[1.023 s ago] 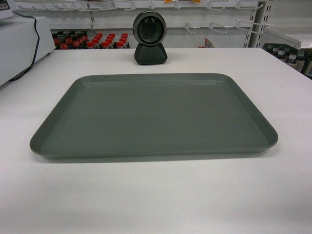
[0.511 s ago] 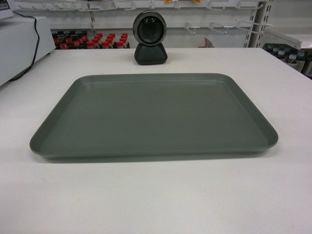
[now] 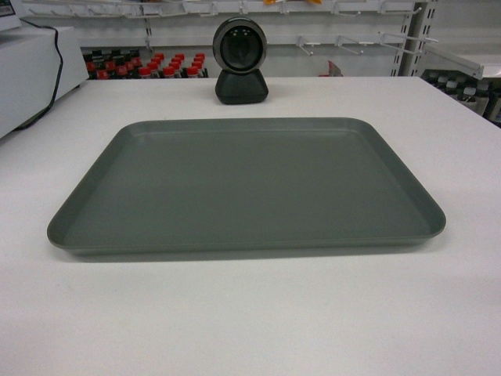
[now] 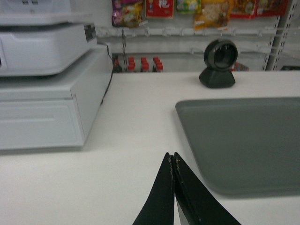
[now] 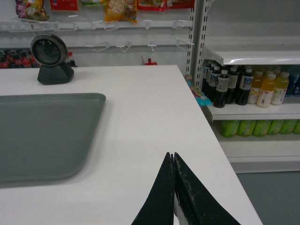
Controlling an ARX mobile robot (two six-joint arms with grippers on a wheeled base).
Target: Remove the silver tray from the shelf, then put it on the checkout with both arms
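The dark grey-green tray [image 3: 246, 188] lies flat and empty on the white checkout [image 3: 250, 313], in the middle of the head view. In the left wrist view the tray [image 4: 243, 140] is to the right of my left gripper [image 4: 172, 155], which is shut on nothing and hovers over bare table, apart from the tray's near left corner. In the right wrist view the tray [image 5: 42, 133] lies at the left, and my right gripper [image 5: 172, 155] is shut and empty over the table near its right edge. Neither gripper shows in the head view.
A round black scanner [image 3: 241, 61] stands behind the tray. A white till box [image 4: 47, 84] with a black cable sits at the table's left. Store shelves [image 5: 255, 82] with bottles stand beyond the table's right edge [image 5: 225, 159]. Hooks with snack bags hang on the back wall.
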